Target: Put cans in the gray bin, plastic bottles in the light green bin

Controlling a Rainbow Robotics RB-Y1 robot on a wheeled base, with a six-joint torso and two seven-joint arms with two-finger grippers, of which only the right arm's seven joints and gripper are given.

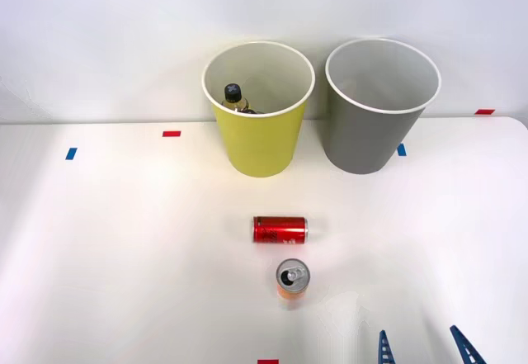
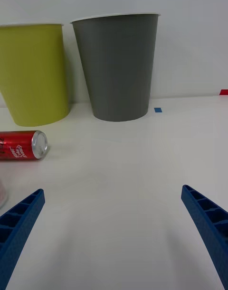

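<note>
White tabletop carries the work. Nearest the robot, the orange can [image 1: 292,281] stands upright; just behind it the red can [image 1: 280,229] lies on its side. Beyond them stand the light green bin [image 1: 259,145], with a black-capped bottle [image 1: 234,95] inside, and the gray bin [image 1: 371,137]. The right gripper [image 1: 425,347] hangs wide open and empty, right of the cans. It should probably straddle the upright can squarely before squeezing.
</note>
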